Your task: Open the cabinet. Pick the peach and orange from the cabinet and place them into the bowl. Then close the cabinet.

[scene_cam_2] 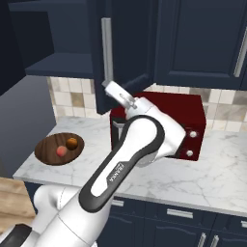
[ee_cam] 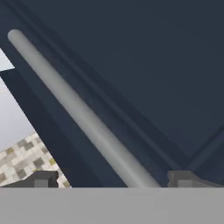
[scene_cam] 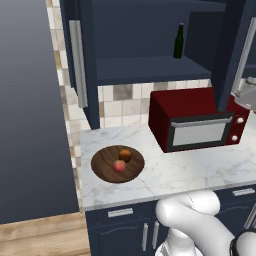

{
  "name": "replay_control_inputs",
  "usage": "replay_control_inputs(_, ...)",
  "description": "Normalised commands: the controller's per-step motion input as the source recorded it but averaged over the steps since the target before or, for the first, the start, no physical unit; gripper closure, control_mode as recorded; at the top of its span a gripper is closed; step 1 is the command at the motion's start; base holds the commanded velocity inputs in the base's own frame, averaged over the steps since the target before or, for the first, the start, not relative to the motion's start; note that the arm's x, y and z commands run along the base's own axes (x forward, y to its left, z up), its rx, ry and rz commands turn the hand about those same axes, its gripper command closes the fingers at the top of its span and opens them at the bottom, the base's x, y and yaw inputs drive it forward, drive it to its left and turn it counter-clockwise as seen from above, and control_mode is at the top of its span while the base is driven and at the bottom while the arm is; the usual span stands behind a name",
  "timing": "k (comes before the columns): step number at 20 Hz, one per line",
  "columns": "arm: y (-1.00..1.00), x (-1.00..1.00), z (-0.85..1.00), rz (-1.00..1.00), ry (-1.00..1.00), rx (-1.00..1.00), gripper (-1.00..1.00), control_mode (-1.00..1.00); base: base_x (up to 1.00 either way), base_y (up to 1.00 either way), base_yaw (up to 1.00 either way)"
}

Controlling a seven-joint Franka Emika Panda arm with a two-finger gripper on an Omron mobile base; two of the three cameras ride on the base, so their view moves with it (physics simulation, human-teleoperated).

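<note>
We see a rendered kitchen with the cabinet (scene_cam: 150,45), a big navy wall unit, standing open: both doors are swung out, and its shelf holds a dark bottle (scene_cam: 178,41) at about one o'clock in the left base view. Below it runs a pale marble worktop (scene_cam: 200,172) with a red microwave (scene_cam: 197,122) at three o'clock. The white arm (scene_cam_2: 125,164) rises from the lower left of the right base view and reaches up to the right-hand door's long silver handle (ee_cam: 83,116). In the hand view, that bar runs diagonally between the two dark tips of our claw (ee_cam: 114,178), which is spread wide and grips nothing.

At eight o'clock on the worktop sits the brown wooden bowl (scene_cam: 102,167). The orange (scene_cam: 125,155) and the reddish peach (scene_cam: 119,165) already rest inside it, touching or nearly so. We judge that only closing the cabinet remains.

The risks lie in that closing. The tips could slide off the round bar if we push at an angle, or the arm's elbow could strike the microwave beside it. The left door also needs shutting; leaving it ajar would spoil the finish.
</note>
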Motion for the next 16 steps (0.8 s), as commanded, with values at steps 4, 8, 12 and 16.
replay_control_inputs(4, 0.12, 0.10, 0.00, 0.10, 0.01, 0.00, -1.00, -1.00, 0.00, 0.00, 0.00)
replay_control_inputs(8, 0.00, 0.27, 0.00, 0.10, 0.07, 0.00, -1.00, -1.00, 0.00, 0.00, 0.00)
replay_control_inputs(12, 0.00, 0.43, 0.00, 0.08, 0.15, 0.00, -1.00, -1.00, 0.00, 0.00, 0.00)
replay_control_inputs(16, 0.09, 0.46, 0.00, 0.05, 0.13, 0.00, -1.00, -1.00, 0.00, 0.00, 0.00)
